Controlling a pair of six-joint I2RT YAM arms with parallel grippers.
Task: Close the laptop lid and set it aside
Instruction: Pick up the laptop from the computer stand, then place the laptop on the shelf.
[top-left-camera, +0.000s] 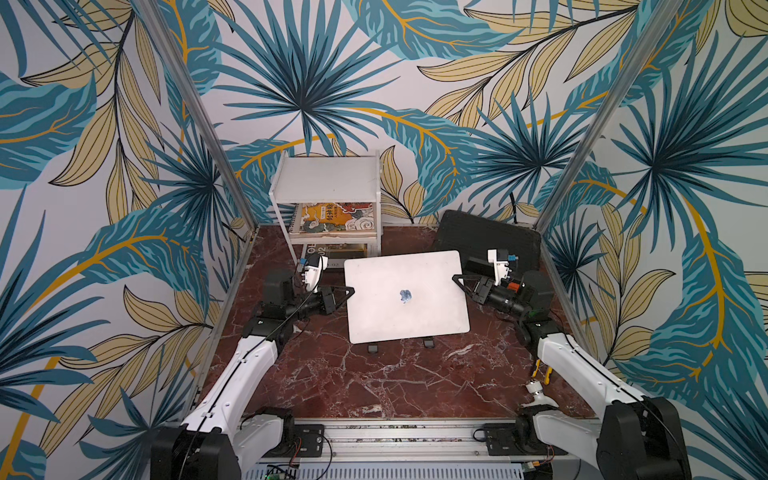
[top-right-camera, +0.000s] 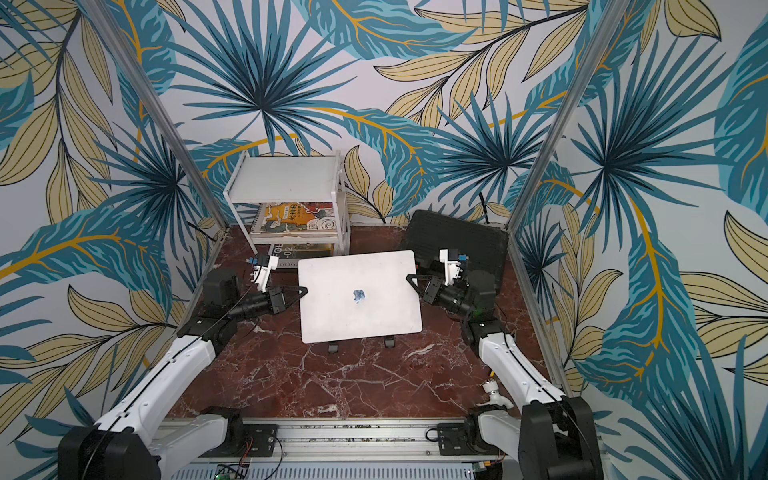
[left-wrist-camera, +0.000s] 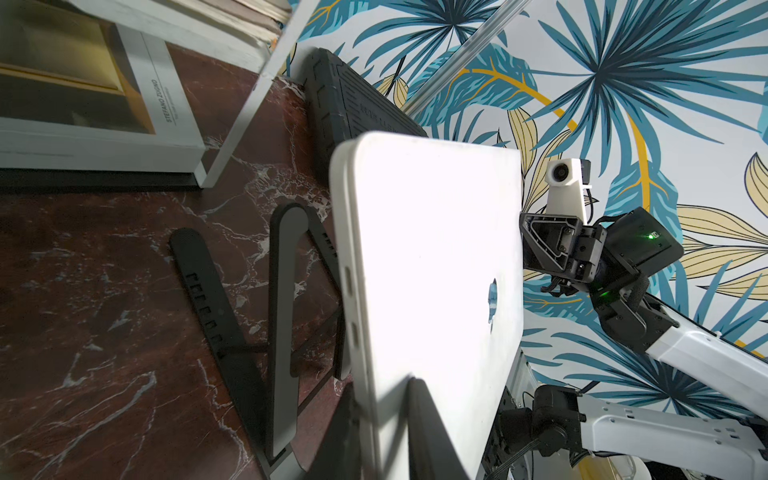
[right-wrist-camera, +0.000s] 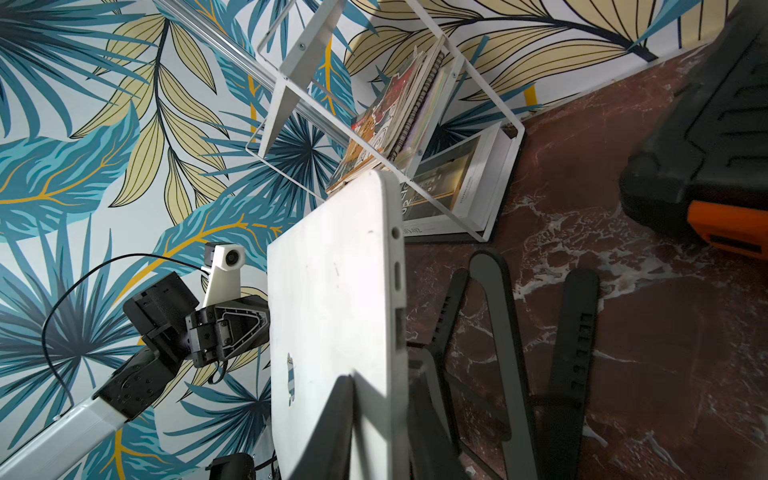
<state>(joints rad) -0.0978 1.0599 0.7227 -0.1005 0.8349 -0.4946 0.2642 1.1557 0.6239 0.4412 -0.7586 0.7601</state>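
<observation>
Both top views show bare red-marbled desk (top-left-camera: 374, 386) nearest the arms' bases, then two small dark feet of a stand (top-left-camera: 372, 348) poking out from under the near edge of the laptop (top-left-camera: 405, 295). The laptop sits mid-desk, shut, its silver laptop lid (top-right-camera: 359, 270) facing up with the dark apple logo showing. From above, the left gripper (top-left-camera: 349, 291) meets the laptop's left edge and the right gripper (top-left-camera: 457, 277) its right edge, but only the upper finger of each is seen there. The wrist views supply the rest: the left gripper (left-wrist-camera: 382, 399) has one finger on the lid and one under the base, clamped on the laptop's edge, and the right gripper (right-wrist-camera: 380, 386) pinches the opposite edge the same way. They also reveal more of the stand (right-wrist-camera: 490, 332), grey and unfolded on the desk beneath the laptop, and the ports along the laptop's thin side; whether the laptop touches the stand I cannot tell. Farther back, a white shelf unit (top-left-camera: 328, 174) holds books (top-left-camera: 332, 218), and a black case (top-left-camera: 490, 237) lies by the far wall on the right; its orange latch (right-wrist-camera: 731, 228) appears in the right wrist view.
</observation>
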